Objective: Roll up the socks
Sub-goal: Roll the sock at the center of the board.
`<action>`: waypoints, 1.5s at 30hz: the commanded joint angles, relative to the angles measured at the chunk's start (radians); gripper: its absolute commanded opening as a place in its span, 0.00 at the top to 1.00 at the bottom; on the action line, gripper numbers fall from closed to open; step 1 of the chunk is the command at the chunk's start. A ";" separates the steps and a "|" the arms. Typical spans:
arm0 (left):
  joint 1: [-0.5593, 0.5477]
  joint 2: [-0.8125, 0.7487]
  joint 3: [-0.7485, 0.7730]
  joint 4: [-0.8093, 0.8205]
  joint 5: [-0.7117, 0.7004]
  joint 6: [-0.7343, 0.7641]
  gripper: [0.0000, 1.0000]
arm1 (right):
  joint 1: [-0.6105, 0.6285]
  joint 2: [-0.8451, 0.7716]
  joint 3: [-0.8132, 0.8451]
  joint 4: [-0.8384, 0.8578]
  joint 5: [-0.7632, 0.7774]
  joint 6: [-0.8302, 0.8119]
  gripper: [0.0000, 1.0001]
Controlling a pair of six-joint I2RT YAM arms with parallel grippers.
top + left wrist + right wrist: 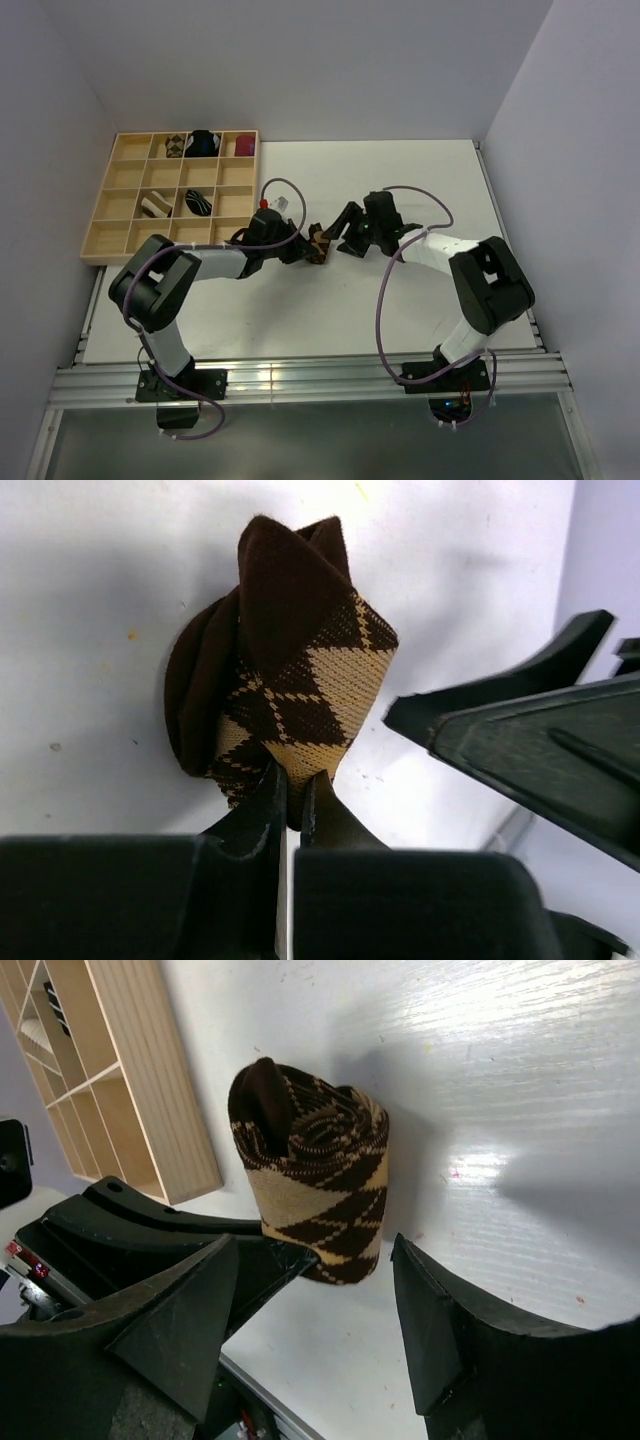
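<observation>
A rolled brown-and-tan argyle sock (pixel 319 243) stands on the white table between the two arms. My left gripper (pixel 295 775) is shut on the lower edge of this sock (pixel 300 660), pinching the fabric. My right gripper (pixel 315 1260) is open, its fingers spread on either side just short of the sock (pixel 320 1160) and not touching it. In the wooden tray, a brown-and-cream striped sock (pixel 155 205) and a black sock with thin white stripes (pixel 198 203) each sit rolled in a compartment.
The wooden compartment tray (pixel 110 236) lies at the back left, close to the left arm. Its top row holds another argyle roll (pixel 175 146), a black-and-blue bundle (pixel 205 143) and a maroon bundle (pixel 245 146). Grey walls enclose the table.
</observation>
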 commanded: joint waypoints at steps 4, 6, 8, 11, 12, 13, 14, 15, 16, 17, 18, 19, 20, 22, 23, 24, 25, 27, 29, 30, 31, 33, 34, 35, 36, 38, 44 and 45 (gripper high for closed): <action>0.034 0.029 -0.030 0.027 0.169 -0.108 1.00 | 0.004 0.067 -0.007 0.160 -0.048 0.009 0.28; 0.043 0.035 -0.035 0.027 0.177 -0.122 1.00 | 0.009 0.085 -0.002 0.174 -0.062 0.013 0.28; 0.054 0.038 -0.040 0.021 0.182 -0.129 1.00 | 0.012 0.107 -0.002 0.191 -0.065 0.016 0.28; 0.071 0.042 -0.055 0.029 0.197 -0.149 1.00 | 0.013 0.131 -0.008 0.206 -0.068 0.018 0.28; 0.079 0.044 -0.058 0.041 0.203 -0.162 1.00 | 0.015 0.138 -0.010 0.212 -0.071 0.018 0.28; 0.083 0.047 -0.067 0.047 0.209 -0.169 1.00 | 0.015 0.148 -0.017 0.223 -0.077 0.021 0.28; 0.086 0.052 -0.072 0.055 0.215 -0.177 1.00 | 0.015 0.154 -0.024 0.234 -0.083 0.023 0.28; 0.091 0.053 -0.078 0.070 0.231 -0.197 1.00 | 0.015 0.159 -0.027 0.246 -0.088 0.023 0.28; 0.098 0.058 -0.090 0.095 0.240 -0.206 1.00 | 0.015 0.170 -0.033 0.263 -0.100 0.024 0.28; 0.102 0.062 -0.096 0.107 0.251 -0.215 1.00 | 0.015 0.176 -0.033 0.272 -0.109 0.023 0.28; 0.106 0.067 -0.101 0.116 0.264 -0.232 1.00 | 0.015 0.188 -0.036 0.292 -0.119 0.024 0.28; 0.105 0.069 -0.107 0.132 0.272 -0.237 1.00 | 0.013 0.193 -0.037 0.301 -0.125 0.024 0.28; 0.108 0.072 -0.110 0.136 0.277 -0.241 0.99 | 0.013 0.197 -0.039 0.310 -0.131 0.026 0.28; 0.106 0.073 -0.110 0.129 0.278 -0.248 1.00 | 0.013 0.207 -0.045 0.341 -0.136 0.021 0.28; 0.106 0.073 -0.109 0.113 0.280 -0.246 1.00 | 0.015 0.211 -0.045 0.349 -0.146 0.018 0.28; 0.108 0.073 -0.106 0.106 0.280 -0.242 0.99 | 0.015 0.216 -0.042 0.352 -0.151 0.016 0.28; 0.108 0.075 -0.106 0.101 0.281 -0.241 0.99 | 0.015 0.225 -0.044 0.373 -0.157 0.015 0.28; 0.114 0.076 -0.109 0.106 0.292 -0.255 0.99 | 0.015 0.237 -0.044 0.390 -0.168 0.015 0.28; 0.115 0.081 -0.122 0.122 0.307 -0.271 1.00 | 0.015 0.246 -0.041 0.412 -0.180 0.012 0.28; 0.117 0.081 -0.130 0.139 0.310 -0.280 1.00 | 0.013 0.254 -0.042 0.419 -0.188 0.012 0.28; 0.118 0.082 -0.132 0.139 0.317 -0.281 1.00 | 0.015 0.257 -0.042 0.436 -0.194 0.010 0.28; 0.120 0.085 -0.133 0.132 0.326 -0.281 1.00 | 0.015 0.265 -0.047 0.479 -0.212 0.010 0.29; 0.119 0.087 -0.135 0.133 0.329 -0.280 1.00 | 0.015 0.266 -0.051 0.487 -0.214 0.010 0.30; 0.119 0.089 -0.136 0.133 0.333 -0.278 1.00 | 0.015 0.270 -0.050 0.488 -0.217 0.009 0.31; 0.119 0.090 -0.136 0.130 0.337 -0.278 0.99 | 0.015 0.276 -0.050 0.497 -0.220 0.004 0.32; 0.119 0.095 -0.136 0.126 0.344 -0.277 1.00 | 0.013 0.283 -0.042 0.498 -0.232 0.001 0.36; 0.119 0.102 -0.130 0.097 0.357 -0.257 1.00 | 0.015 0.283 -0.037 0.499 -0.252 -0.025 0.64; 0.119 0.096 -0.130 0.081 0.337 -0.249 0.99 | 0.013 0.277 -0.040 0.484 -0.248 -0.040 0.73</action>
